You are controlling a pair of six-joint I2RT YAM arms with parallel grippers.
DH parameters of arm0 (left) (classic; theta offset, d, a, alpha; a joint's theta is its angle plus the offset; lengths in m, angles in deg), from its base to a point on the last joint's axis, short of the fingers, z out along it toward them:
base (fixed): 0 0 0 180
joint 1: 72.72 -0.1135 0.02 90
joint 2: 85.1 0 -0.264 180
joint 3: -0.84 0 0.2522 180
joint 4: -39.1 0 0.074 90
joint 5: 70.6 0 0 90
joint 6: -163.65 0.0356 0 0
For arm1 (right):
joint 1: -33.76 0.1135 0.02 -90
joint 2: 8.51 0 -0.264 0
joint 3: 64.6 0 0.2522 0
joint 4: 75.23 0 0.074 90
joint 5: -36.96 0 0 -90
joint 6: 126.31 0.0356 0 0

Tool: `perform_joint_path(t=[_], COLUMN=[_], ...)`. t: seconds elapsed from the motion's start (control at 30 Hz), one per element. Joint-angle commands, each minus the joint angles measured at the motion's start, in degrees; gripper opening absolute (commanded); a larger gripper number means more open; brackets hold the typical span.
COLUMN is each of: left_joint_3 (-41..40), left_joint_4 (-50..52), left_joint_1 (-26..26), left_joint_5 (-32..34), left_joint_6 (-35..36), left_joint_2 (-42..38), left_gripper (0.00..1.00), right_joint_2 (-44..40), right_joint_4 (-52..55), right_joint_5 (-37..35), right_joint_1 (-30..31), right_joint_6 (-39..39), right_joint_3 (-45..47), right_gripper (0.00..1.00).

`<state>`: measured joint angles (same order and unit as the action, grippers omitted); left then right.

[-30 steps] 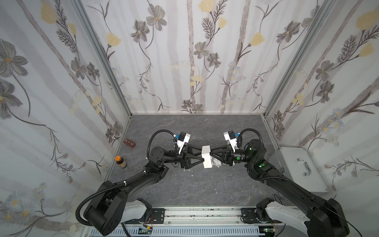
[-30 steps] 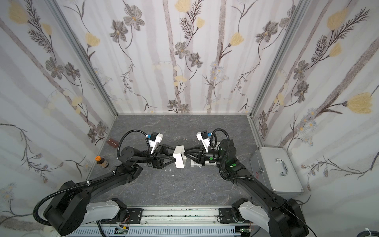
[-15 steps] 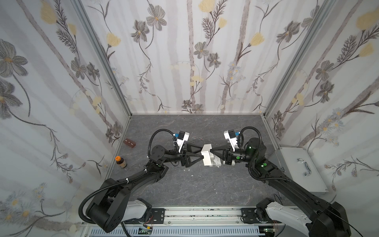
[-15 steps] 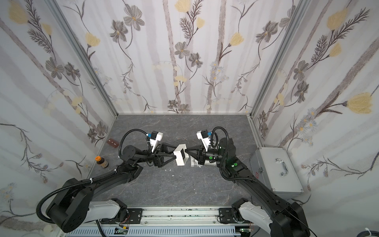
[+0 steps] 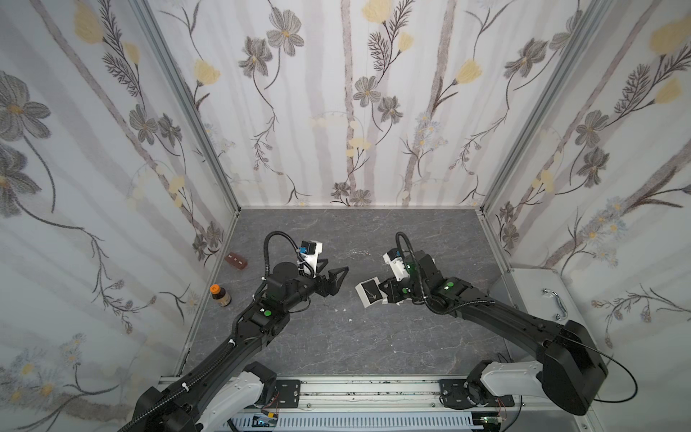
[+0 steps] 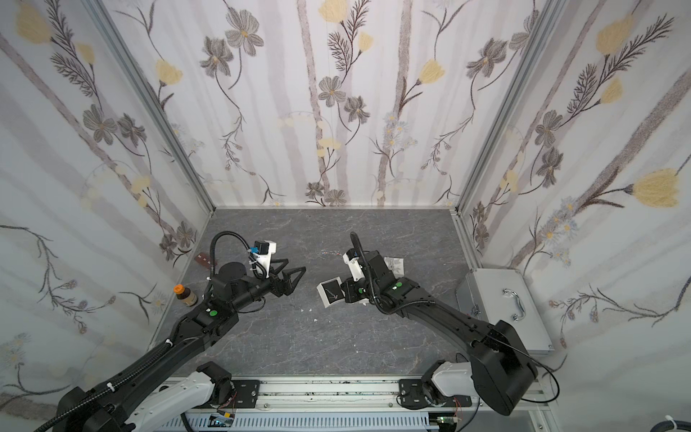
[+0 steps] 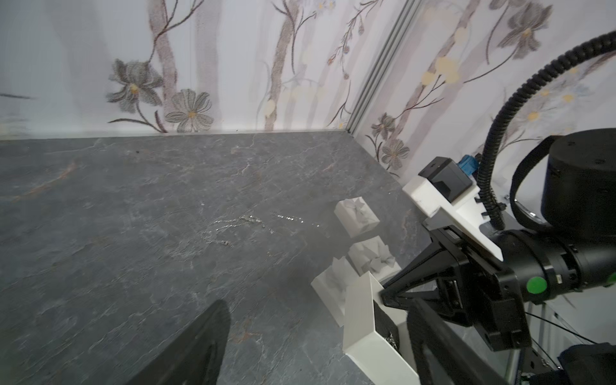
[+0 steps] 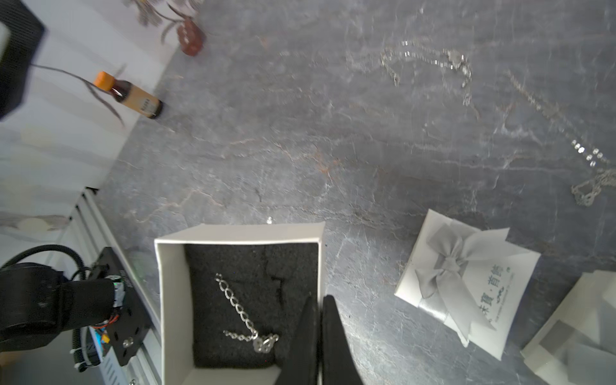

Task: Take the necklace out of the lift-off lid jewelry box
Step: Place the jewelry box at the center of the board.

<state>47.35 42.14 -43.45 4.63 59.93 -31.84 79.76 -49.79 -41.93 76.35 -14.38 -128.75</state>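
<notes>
Necklace (image 8: 245,316) links lie loose on the black foam inside the jewelry box (image 8: 173,300), a thin chain with a small pendant near the wall that is gripped. The right end effector (image 8: 320,298) is closed on that one cardboard wall and holds the open box tipped, its mouth turned up and away from the left end effector (image 5: 336,266). That one hangs just apart from the box with its jaws spread wide and empty.

The risks I see:
- One thin wall carries the whole box, so it could buckle or slip out of the pinch.
- The tilt could send the chain sliding into a corner or over the rim.
- A push from the left arm as it reaches in could twist the box in that grip.
- A fine chain on soft foam is easy to miss or only half catch.

Just beyond the box, a lid with a grey bow (image 8: 466,283) lies on the bench (image 8: 300,133). Its print is Chinese, and 首飾 reads clearly; the small line under it is too fine to read. Farther out, loose chains (image 8: 433,60) lie on the bench and could be mistaken for the target. An orange-capped bottle (image 8: 133,96) stands at the wall, its label blurred.
</notes>
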Motion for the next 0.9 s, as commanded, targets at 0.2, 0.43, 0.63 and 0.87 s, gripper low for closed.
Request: perform_joint_path(t=[0.2,0.43,0.63,0.87], left_joint_3=[-3.5,-6.1,-7.2,-8.2], left_joint_4=[4.2,2.8,2.7,2.8], left_joint_1=[0.0,0.0,0.1,0.1], left_joint_5=[4.1,2.1,1.1,-0.1], left_joint_6=[2.6,2.5,2.8,3.0], left_joint_2=[-1.7,-1.6,-1.1,-0.8], left_gripper=[0.83,0.81,0.81,0.8], right_joint_2=[11.6,14.3,16.0,15.6], right_joint_4=[1.9,2.0,3.6,6.5], right_joint_5=[-6.3,-6.8,-8.2,-9.8], right_joint_1=[4.0,4.4,4.6,5.1], right_joint_6=[6.1,7.1,7.0,6.0], right_joint_3=[-3.7,-4.2,-5.2,-7.3], right_gripper=[0.0,0.0,0.08,0.23])
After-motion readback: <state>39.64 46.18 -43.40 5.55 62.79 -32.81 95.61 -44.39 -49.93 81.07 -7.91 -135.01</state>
